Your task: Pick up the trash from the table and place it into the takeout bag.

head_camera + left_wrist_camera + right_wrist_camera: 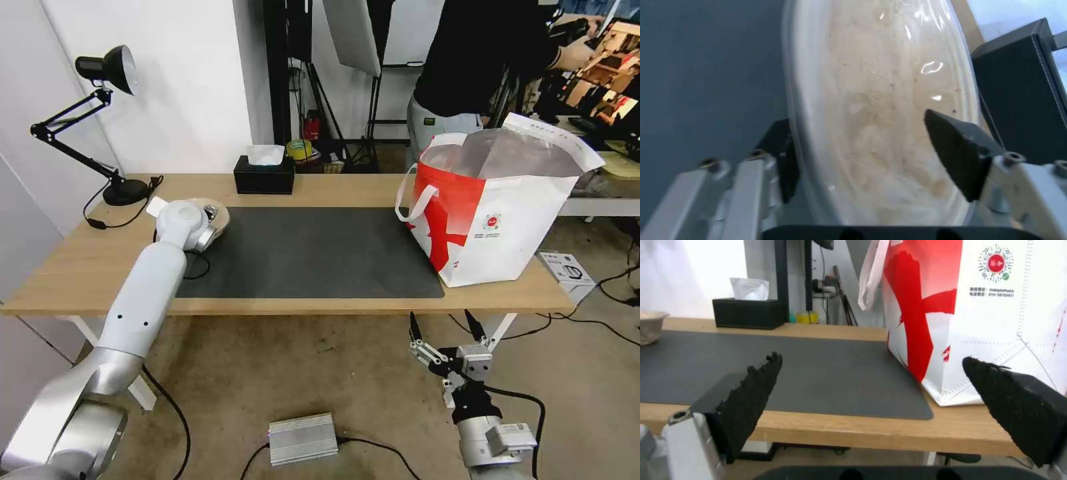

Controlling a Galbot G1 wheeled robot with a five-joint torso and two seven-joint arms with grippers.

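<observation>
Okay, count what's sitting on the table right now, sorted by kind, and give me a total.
Bowls: 1, a beige bowl with the left end effector around its rim.
Bags: 1, the takeout bag.
Tissue boxes: 1, black.
Lamps: 1, black.
Mats: 1, dark grey.
Total: 5 on the table.

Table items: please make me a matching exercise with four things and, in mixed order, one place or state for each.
1. beige bowl
2. takeout bag
3. tissue box
4. right gripper

a. open, below the table edge
b. at the table's back edge
c. between the left gripper's jaws
d. standing at the mat's right end

Pairs: 1-c, 2-d, 3-b, 4-a
</observation>
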